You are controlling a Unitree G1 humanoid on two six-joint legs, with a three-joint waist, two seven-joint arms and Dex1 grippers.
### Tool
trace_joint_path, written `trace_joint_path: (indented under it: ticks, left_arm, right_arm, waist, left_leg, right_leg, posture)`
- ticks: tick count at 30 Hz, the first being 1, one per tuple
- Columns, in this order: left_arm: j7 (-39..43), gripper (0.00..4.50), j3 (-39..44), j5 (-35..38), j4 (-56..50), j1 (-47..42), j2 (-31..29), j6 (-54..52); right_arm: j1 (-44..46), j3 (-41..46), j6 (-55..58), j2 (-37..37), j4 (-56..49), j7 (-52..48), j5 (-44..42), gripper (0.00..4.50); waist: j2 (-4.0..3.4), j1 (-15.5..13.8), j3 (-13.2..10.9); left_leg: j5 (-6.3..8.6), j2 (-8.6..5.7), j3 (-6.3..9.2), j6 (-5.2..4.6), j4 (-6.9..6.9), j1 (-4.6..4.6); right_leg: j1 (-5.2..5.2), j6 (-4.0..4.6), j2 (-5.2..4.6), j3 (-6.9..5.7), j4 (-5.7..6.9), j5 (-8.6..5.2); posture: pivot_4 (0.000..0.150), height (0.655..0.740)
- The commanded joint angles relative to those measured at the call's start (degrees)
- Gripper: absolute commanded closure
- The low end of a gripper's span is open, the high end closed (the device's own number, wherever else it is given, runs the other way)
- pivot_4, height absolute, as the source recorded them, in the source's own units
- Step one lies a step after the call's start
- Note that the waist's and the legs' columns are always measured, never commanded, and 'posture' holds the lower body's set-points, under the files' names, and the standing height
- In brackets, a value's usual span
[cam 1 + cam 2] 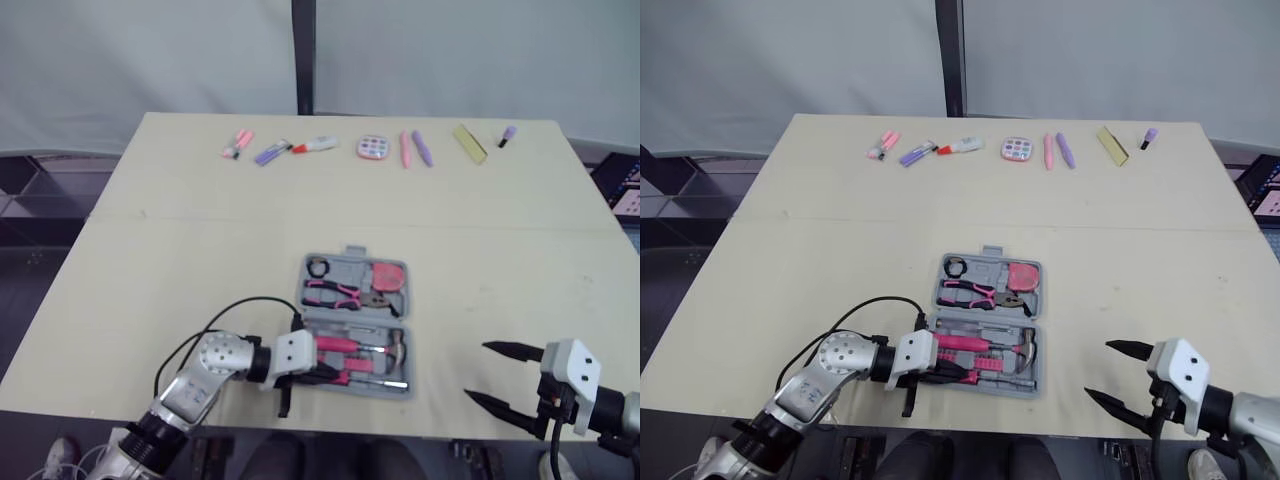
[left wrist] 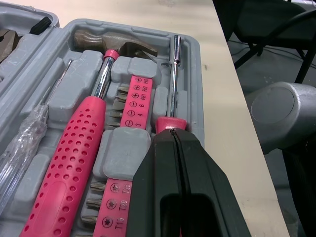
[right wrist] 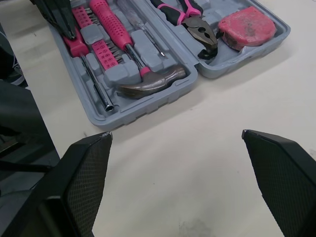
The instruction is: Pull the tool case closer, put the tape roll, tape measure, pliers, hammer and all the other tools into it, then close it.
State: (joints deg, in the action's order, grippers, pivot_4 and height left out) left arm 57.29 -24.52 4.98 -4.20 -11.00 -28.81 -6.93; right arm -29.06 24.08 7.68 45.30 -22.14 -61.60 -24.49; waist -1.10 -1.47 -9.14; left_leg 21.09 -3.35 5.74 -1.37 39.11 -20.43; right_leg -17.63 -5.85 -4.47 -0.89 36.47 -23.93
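Left claw (image 2: pixel 173 134) pinched shut, tip on the screwdriver (image 2: pixel 173 74) in the open case (image 1: pixel 345 268), lower centre; right claw (image 1: pixel 477 371) spread wide, lower right. Pushed off-centre, could pop it loose and block closing.

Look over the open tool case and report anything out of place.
Nothing stands out. In the tool case, the hammer, pliers and tape measure lie in their recesses; the left tool, shut, sits over the pink-handled driver in its slot.

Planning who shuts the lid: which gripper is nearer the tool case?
Left. The left gripper is over the tool case, its near half; the right gripper hangs open over the table beside it.
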Motion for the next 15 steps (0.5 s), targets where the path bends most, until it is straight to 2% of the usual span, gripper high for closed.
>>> trace_joint_path:
  ticks: [1, 15]
  left_arm:
    - [0.7, 4.47, -2.1, -1.9, 2.5, 0.5, 0.1, -1.6]
    - [1.3, 4.47, -3.8, -3.1, 4.0, 1.0, -0.5, -0.6]
  right_arm:
    - [-0.5, 1.8, 0.0, -0.4, -1.8, 0.6, -1.0, 0.00]
    - [-1.3, 2.4, 0.4, -0.7, -2.6, 0.5, -1.0, 0.00]
  waist:
    - [0.00, 0.0, 0.0]
    - [-0.04, 0.0, 0.1]
  left_leg:
    - [0.00, 0.00, 0.00, 0.00, 0.00, 0.01]
    - [0.00, -0.01, 0.00, 0.00, -0.02, 0.08]
  right_leg:
    - [0.01, 0.00, 0.00, 0.00, 0.00, 0.00]
    - [0.06, 0.00, -0.01, 0.01, 0.01, 0.00]
  posture:
    - [0.150, 0.7134]
    - [0.150, 0.7134]
